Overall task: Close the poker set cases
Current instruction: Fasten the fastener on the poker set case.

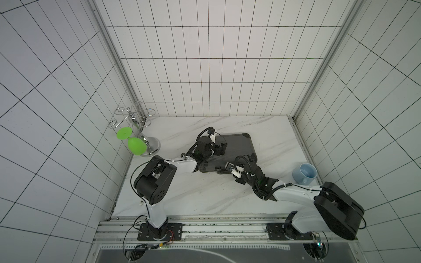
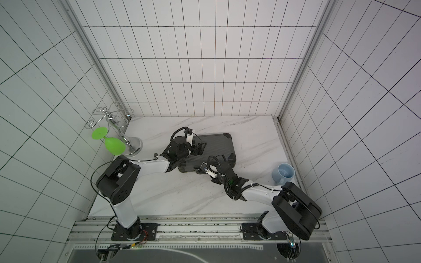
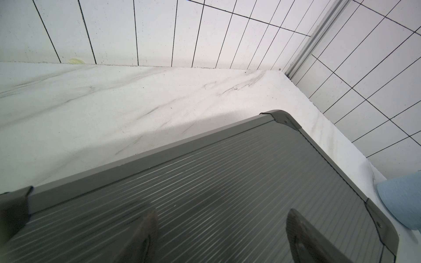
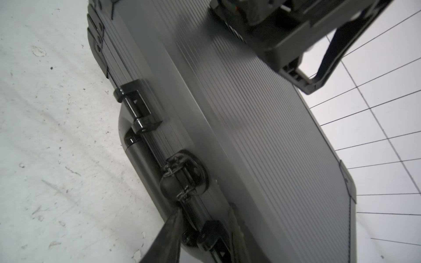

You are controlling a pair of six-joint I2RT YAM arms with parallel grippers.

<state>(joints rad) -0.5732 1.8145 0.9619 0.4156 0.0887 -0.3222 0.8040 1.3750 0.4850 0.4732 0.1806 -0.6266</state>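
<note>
Likely stiff, slick dark grey ribbed case takes holding at black latch, which right gripper straddles, clamp unclear; left gripper stands parted, empty.

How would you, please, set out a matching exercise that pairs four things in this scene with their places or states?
Column one:
1. poker set case
2. green glass
3. blue mug
4. left gripper

Column two:
A. hanging from the metal rack
B. jaws apart, over the case
C. lid down, lying flat on the marble table
D. upright, by the table edge on the robot's right

Pairs: 1-C, 2-A, 3-D, 4-B.
</note>
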